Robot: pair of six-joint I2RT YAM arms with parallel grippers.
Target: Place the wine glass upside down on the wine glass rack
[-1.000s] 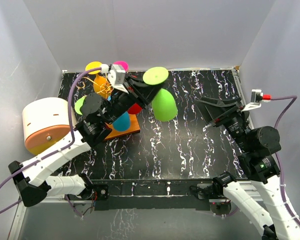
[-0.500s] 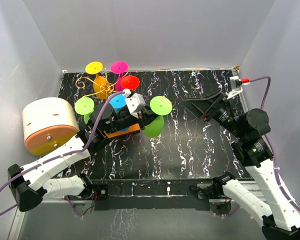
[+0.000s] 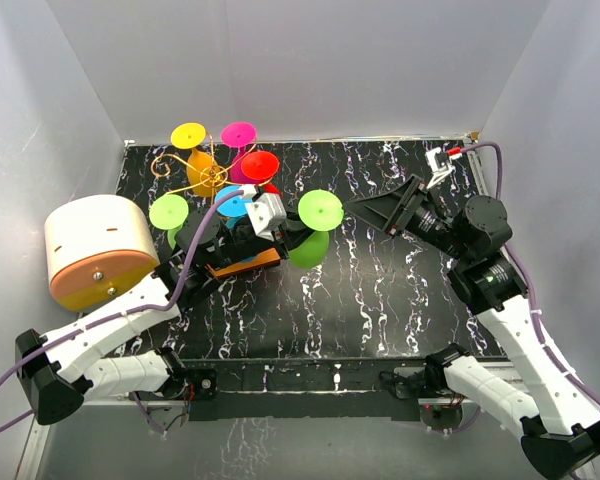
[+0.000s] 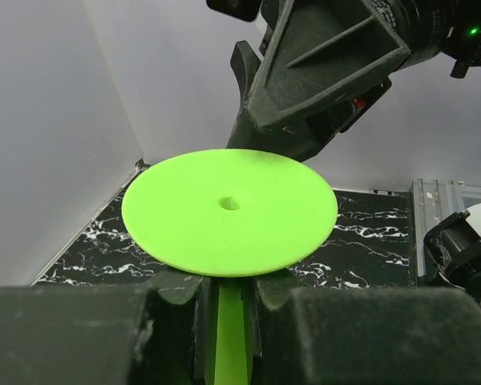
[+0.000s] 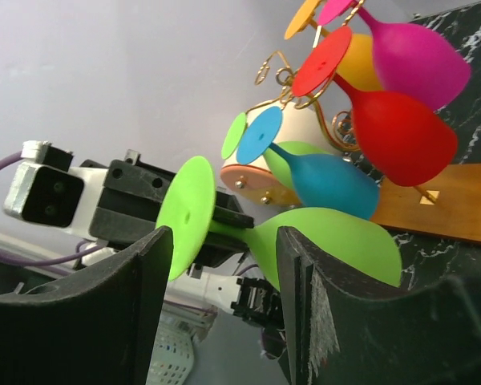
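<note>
My left gripper (image 3: 285, 232) is shut on the stem of a lime green wine glass (image 3: 310, 248), held just right of the wine glass rack (image 3: 208, 178). The glass's foot disc (image 4: 228, 210) faces up, and its stem sits between my left fingers (image 4: 301, 317). My right gripper (image 3: 360, 207) is open and points left, its tips a short way from the foot disc (image 3: 320, 210). In the right wrist view the green glass (image 5: 329, 241) lies beyond the right gripper (image 5: 224, 257). The gold wire rack stands on an orange base (image 5: 441, 204).
Several coloured glasses hang upside down on the rack: yellow (image 3: 188, 135), magenta (image 3: 238, 133), red (image 3: 260, 165), blue (image 3: 235, 202) and another green (image 3: 168, 211). A cream and orange round container (image 3: 92, 250) stands at the left edge. Grey walls enclose the black marbled table (image 3: 380, 300).
The left arm has brought the green glass down and nearer, beside the rack's right side. The right arm has swung left toward the glass, and its jaws have narrowed somewhat.
</note>
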